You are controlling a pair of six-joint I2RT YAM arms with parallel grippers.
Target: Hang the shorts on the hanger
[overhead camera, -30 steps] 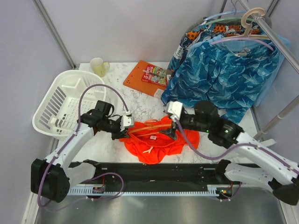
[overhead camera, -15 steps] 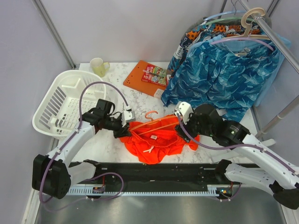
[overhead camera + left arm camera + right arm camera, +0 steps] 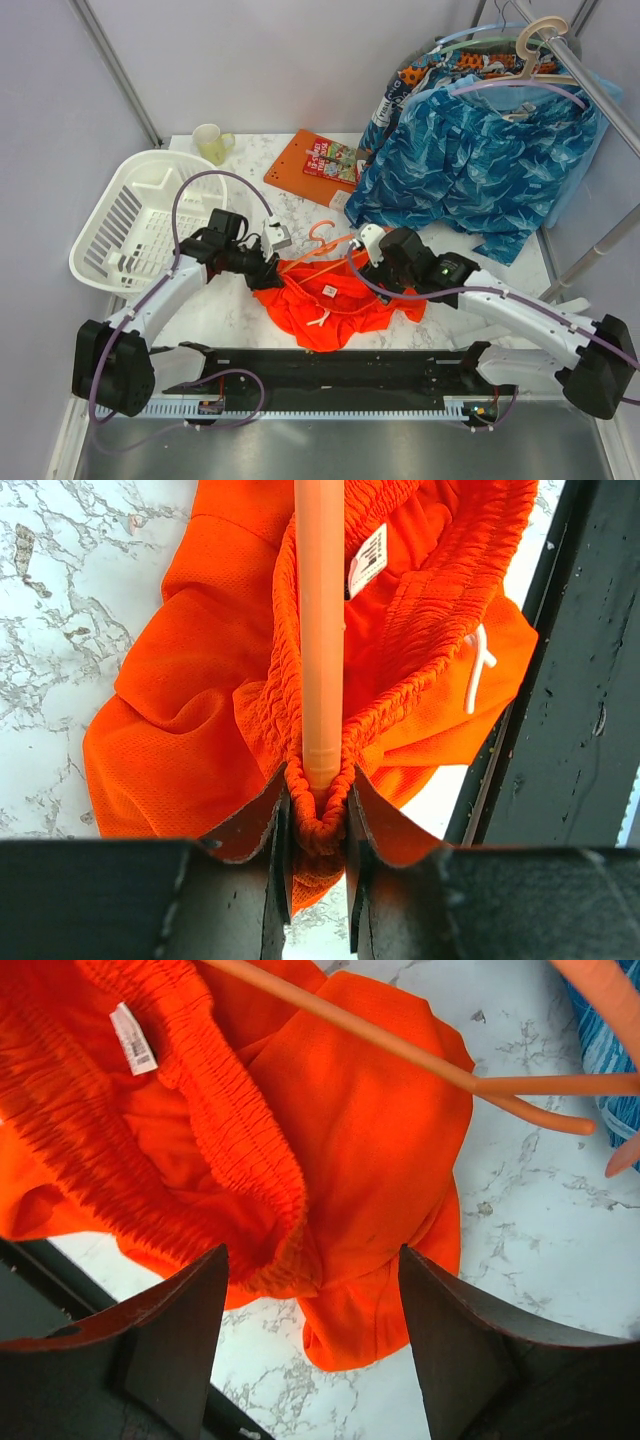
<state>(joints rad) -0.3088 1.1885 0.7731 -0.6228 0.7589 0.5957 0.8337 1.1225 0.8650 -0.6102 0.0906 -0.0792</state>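
Note:
The orange-red shorts (image 3: pixel 330 305) lie bunched on the marble table near the front edge, white tag and drawstring showing. The thin orange hanger (image 3: pixel 318 258) lies across their waistband, its hook pointing to the back. My left gripper (image 3: pixel 268 272) is shut on the waistband's left end and the hanger's bar end; the left wrist view shows the shorts (image 3: pixel 230 700) and the hanger (image 3: pixel 318 630) pinched between its fingers. My right gripper (image 3: pixel 372 268) is open and empty over the shorts' right side (image 3: pixel 350 1160), the hanger's right end (image 3: pixel 500 1085) beyond it.
A white basket (image 3: pixel 140 225) stands at the left, a pale cup (image 3: pixel 211 143) at the back, an orange board with a booklet (image 3: pixel 315 165) behind the shorts. A blue patterned garment (image 3: pixel 480 170) hangs from a rail at the right. A black rail (image 3: pixel 330 365) runs along the front edge.
My right gripper has come down, open, over the shorts' right side. The hanger's hook has swung to the back. My left gripper stays shut.

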